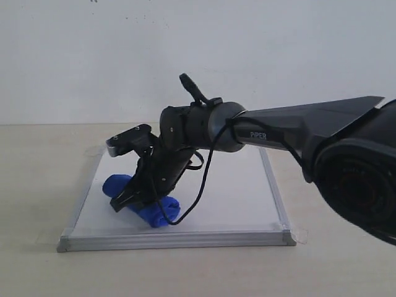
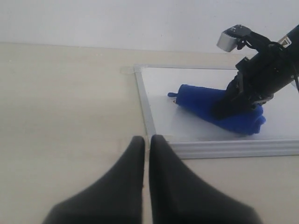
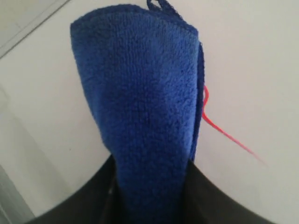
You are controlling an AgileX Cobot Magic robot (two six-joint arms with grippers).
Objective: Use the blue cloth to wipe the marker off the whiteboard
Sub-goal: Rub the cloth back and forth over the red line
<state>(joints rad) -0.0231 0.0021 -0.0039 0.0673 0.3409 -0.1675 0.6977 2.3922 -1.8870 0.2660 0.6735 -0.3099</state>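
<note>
1. The right gripper (image 1: pixel 137 197) is clenched on the blue cloth (image 1: pixel 158 213) and presses it on the whiteboard (image 1: pixel 241 192), on the part nearer the left edge of the tabletop (image 1: pixel 37 173). A firm hold likely lets the roll rub without slipping.
2. The red marker (image 3: pixel 219 128) line shows right at the cloth's edge, so the wiping seems not finished.
3. The left gripper (image 2: pixel 146 144) is closed on nothing and hangs off the board, above the tabletop, probably to leave the wiping arm free room.
</note>
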